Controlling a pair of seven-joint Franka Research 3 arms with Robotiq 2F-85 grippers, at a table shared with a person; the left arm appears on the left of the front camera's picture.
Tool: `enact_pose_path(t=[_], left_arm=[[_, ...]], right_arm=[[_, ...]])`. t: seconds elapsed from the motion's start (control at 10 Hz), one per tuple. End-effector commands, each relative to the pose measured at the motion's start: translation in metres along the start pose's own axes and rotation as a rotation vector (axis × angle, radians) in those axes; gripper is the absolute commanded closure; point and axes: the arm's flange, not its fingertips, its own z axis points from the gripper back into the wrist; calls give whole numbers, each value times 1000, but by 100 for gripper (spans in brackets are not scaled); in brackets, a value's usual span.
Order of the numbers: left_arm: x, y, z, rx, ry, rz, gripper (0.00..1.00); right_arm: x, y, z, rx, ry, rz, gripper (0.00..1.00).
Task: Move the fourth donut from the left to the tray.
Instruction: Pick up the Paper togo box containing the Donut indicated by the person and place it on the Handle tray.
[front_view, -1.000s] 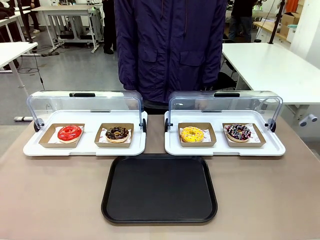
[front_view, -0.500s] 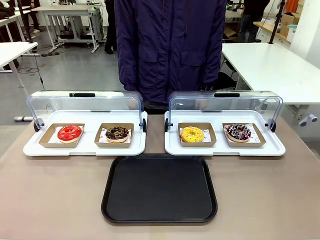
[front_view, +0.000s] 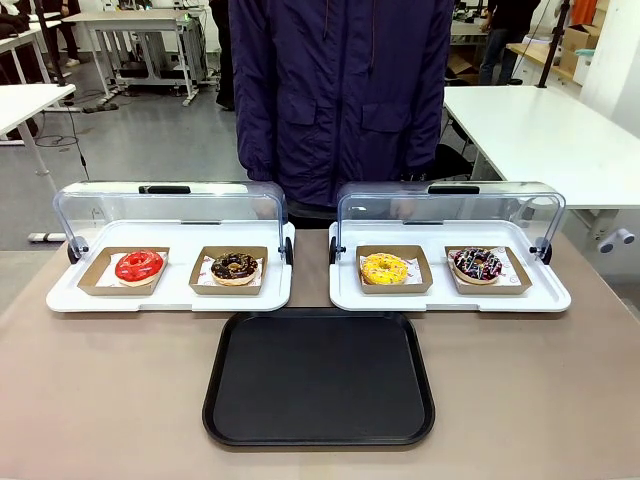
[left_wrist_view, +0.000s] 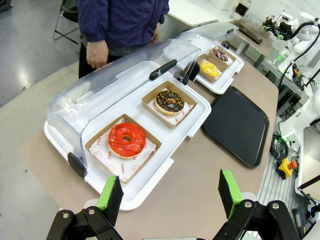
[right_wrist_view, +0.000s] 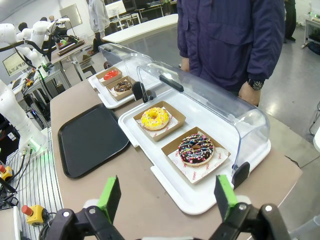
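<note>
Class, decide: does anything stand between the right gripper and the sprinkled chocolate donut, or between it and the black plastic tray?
Nothing visible: the clear domed lid sits open behind the sprinkled chocolate donut, away from right gripper and black plastic tray.

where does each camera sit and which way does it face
front view: fixed on the robot's side, facing across the tray to the person's jacket.
left wrist view: over the table's left end, facing the red donut; open left gripper at bottom.
right wrist view: above the right end, facing the fourth donut; open right gripper at bottom.
shared: both wrist views hold the tray.
</note>
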Motion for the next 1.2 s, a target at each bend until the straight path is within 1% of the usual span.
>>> enact_pose_path(t=[0.0, 1.1], left_arm=[[0, -1, 0, -9, -4, -2, 0], [0, -1, 0, -9, -4, -2, 0]], right_arm=[[1, -3, -1, -1, -31, 25, 0], [1, -3, -1, -1, -31, 25, 0]])
